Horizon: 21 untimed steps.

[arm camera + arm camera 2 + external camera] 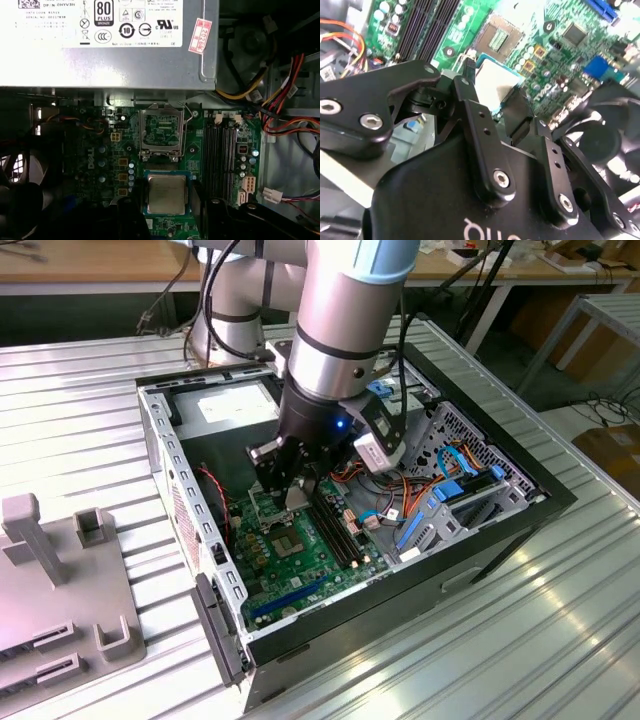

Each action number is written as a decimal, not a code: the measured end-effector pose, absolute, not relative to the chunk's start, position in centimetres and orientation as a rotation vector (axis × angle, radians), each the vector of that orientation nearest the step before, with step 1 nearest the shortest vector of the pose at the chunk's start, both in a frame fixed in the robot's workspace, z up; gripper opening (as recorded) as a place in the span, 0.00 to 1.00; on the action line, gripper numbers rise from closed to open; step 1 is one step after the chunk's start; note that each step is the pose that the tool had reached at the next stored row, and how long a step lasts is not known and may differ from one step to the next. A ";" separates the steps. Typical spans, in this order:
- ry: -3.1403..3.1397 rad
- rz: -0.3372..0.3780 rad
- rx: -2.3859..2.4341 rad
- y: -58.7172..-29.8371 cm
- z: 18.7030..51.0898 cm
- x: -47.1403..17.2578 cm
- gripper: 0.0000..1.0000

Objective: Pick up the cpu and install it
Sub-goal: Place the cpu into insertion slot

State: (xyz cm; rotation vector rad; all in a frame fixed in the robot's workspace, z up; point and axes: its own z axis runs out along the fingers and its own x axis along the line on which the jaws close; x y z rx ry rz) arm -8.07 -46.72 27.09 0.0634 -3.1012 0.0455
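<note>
Silver-grey, square, and only one of it: that is the cpu (166, 194) I am carrying, I report over the link. My pincer (167, 204) has its two fingers (131, 219) pressed against opposite edges of the chip, pinching it.

"Is it seated?" asks the floor tech.

No. In the first wrist view the one socket (160, 129) stands with its metal frame open and nothing in it. The cpu hangs just beside that socket, over the green motherboard (300, 575).

"What else do you count in there?"

One grey power supply (100, 60) sits on the far side of the socket from the chip. I see one black fan (607, 145) and one bank of black memory slots (222, 155) beside the socket, though I cannot count the slots with certainty. A bundle of red, orange and yellow wires (285, 100) runs past them.

In the exterior view my single arm reaches down into one open computer case (165, 455) lying on the ribbed metal counter (450, 660). One grey plastic fixture (60, 590) stands well apart, at the exterior view's left.
</note>
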 end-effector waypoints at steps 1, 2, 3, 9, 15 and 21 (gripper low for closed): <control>-3.101 0.046 0.063 -46.9 26.9 -8.1 0.47; -3.101 0.045 0.063 -47.0 26.6 -8.1 0.47; -3.101 0.045 0.062 -47.1 26.3 -8.1 0.47; -3.101 0.045 0.058 -47.1 25.0 -8.2 0.47; -3.101 0.045 0.058 -47.8 23.3 -8.5 0.47; -3.101 0.045 0.058 -48.2 22.1 -8.5 0.47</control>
